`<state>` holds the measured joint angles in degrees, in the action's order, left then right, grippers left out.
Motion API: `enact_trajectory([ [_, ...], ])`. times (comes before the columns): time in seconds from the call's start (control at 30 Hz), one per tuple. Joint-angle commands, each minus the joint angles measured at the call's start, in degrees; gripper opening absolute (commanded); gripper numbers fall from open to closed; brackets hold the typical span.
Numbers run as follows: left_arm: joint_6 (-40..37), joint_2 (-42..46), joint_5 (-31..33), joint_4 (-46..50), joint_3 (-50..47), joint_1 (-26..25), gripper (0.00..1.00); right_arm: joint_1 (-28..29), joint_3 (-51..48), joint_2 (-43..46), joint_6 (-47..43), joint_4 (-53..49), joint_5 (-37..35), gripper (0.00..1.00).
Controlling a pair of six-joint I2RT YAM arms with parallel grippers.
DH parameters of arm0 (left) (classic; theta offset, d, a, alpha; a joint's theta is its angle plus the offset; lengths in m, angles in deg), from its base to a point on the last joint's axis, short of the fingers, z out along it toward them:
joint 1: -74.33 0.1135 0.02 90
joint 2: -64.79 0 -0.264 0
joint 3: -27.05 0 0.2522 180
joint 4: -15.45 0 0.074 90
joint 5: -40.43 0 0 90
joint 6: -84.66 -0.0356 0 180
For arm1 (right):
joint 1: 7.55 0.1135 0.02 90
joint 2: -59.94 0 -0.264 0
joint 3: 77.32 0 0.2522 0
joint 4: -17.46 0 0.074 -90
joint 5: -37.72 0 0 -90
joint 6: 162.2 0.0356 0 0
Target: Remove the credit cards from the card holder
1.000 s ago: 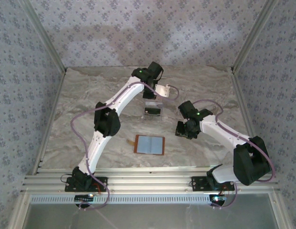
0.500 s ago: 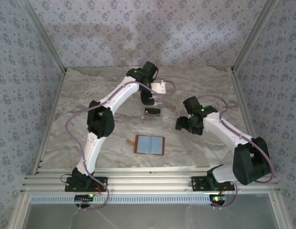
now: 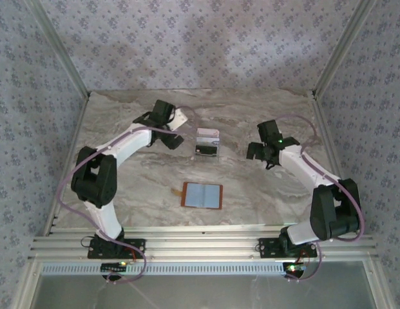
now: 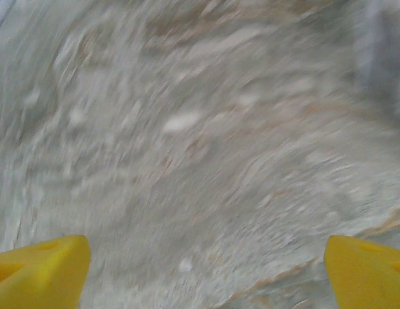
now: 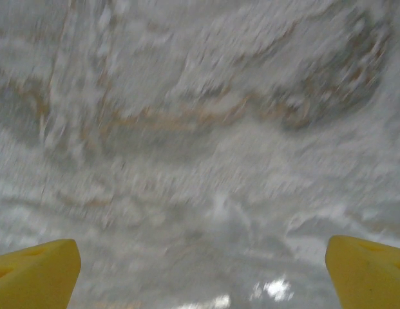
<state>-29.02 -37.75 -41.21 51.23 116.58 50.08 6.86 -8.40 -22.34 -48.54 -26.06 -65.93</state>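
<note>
I keep the left claw [image 4: 200, 270] and right claw [image 5: 200, 273] spread wide, empty over the desk [image 3: 264, 193], because the credit cards [image 3: 207, 149] lie free at twelve o'clock of the opened card holder [image 3: 201, 194].

Left arm [image 3: 122, 143] and right arm [image 3: 301, 168], based on the ribbed aluminium rail [image 3: 200, 248]: white link shells, black joint housings, trailing lilac cables [image 3: 63, 193], small green indicator light [image 3: 277, 138], yellow wedge-shaped fingertips [image 4: 38, 270].
</note>
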Motion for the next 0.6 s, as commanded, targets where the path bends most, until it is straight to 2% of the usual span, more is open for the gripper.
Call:
enact_trajectory([
  [0.0, 9.76, 5.50, 6.03, -9.13, -7.51, 4.88, 0.93, -2.92, -3.05, -0.34, -5.02, 10.53, -5.69, 1.00],
  [0.13, 15.70, 12.05, 6.82, -18.31, -19.79, 11.37, 0.92, -5.95, -7.41, -1.07, -10.90, 22.51, -5.06, 1.00],
  [0.2, 17.45, 15.16, 6.96, -23.80, -25.45, 14.08, 0.93, -6.18, -8.14, -0.85, -13.86, 25.81, -7.22, 1.00],
  [0.33, 19.59, 20.35, 5.99, -34.36, -35.03, 19.07, 0.93, -6.44, -16.12, 0.39, -19.57, 42.33, -9.50, 1.00],
  [0.43, 21.21, 21.81, 2.21, -39.98, -39.58, 22.84, 0.93, -6.90, -20.69, -0.29, -23.13, 50.77, -10.50, 1.00],
  [0.53, 24.66, 20.88, -4.88, -45.28, -42.68, 26.60, 0.93, -9.03, -26.34, -0.52, -25.91, 61.47, -5.29, 1.00],
  [0.57, 24.79, 20.68, -6.63, -47.35, -43.78, 27.10, 0.92, -9.58, -26.94, 0.66, -25.18, 61.68, -3.58, 1.00],
])
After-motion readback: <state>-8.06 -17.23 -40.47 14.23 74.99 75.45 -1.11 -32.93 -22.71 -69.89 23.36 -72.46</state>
